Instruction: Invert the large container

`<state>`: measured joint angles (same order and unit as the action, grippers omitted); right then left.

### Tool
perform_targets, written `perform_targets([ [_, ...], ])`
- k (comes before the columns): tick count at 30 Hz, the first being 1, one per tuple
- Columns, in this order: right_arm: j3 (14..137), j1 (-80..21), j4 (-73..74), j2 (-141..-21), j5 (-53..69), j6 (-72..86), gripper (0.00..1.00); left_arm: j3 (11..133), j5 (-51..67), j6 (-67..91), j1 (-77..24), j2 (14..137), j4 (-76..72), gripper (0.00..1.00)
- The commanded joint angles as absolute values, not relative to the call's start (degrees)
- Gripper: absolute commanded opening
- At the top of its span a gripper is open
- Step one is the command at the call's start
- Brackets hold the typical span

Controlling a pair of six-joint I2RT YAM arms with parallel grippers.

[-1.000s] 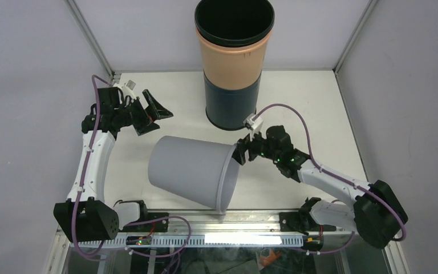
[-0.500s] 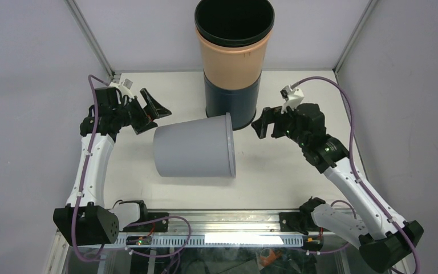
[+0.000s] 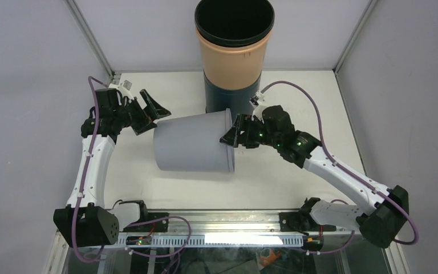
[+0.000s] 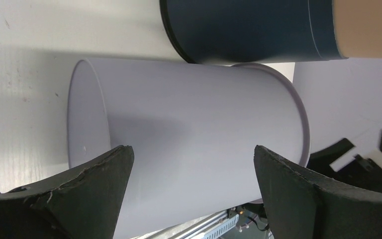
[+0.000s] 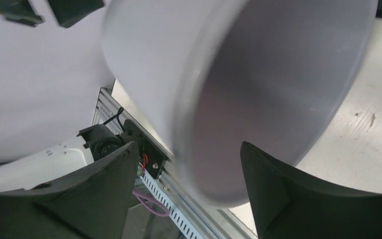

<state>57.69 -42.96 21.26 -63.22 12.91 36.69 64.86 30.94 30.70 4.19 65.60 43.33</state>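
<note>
Back at the mouth of the large container (image 3: 191, 149): right gripper (image 3: 231, 132), off to the right half a second ago. Container itself nearly where it lay then, on its side in the middle of the table (image 3: 296, 97).

White, lightly scuffed tabletop, boxed in by plain pale grey walls (image 3: 28, 85), with slanting metal posts (image 3: 88, 34) at the back corners and a metal rail (image 3: 205, 238) along the near edge.

At the left, left gripper (image 3: 153, 119) with fingers spread wide, just beside the container's closed base.

Container pale lavender-grey, smooth, slightly tapered, with a thin flared rim. Base to the left, open mouth to the right. Rim just beside the dark blue foot of a tall stack of tubs (image 3: 234, 63) at the back: blue below, peach above, dark rim on top.

At the right, fingers of the right gripper wide apart, straddling the rim, one inside and one outside. Contact with the rim blurred, cannot tell.
</note>
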Motion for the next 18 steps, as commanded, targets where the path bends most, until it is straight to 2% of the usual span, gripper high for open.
perform_targets([
  [1, 53.01, -42.98, 7.14, -64.77, 13.97, 44.84, 0.69, 66.14, 30.65, 31.56, 4.42, 64.70, 40.39, 0.96],
  [4, 50.89, -42.98, 1.60, -64.56, 14.67, 48.24, 0.45, 66.34, 30.76, 31.55, 4.41, 64.84, 40.42, 0.96],
  [8, 49.26, -42.97, -3.45, -64.44, 16.35, 52.08, 0.27, 66.09, 32.44, 32.33, 4.39, 65.29, 39.40, 0.96],
  [10, 48.47, -42.90, -6.51, -64.76, 17.85, 54.30, 0.11, 66.72, 32.82, 32.15, 4.41, 65.32, 39.40, 0.96],
  [12, 47.97, -42.81, -8.79, -65.10, 18.80, 56.15, 0.00, 68.03, 32.87, 32.02, 4.40, 65.03, 39.42, 0.96],
  [18, 43.34, -39.17, -17.22, -62.95, 21.89, 62.33, 0.00, 74.46, 32.58, 32.34, 4.40, 63.42, 39.46, 0.97],
])
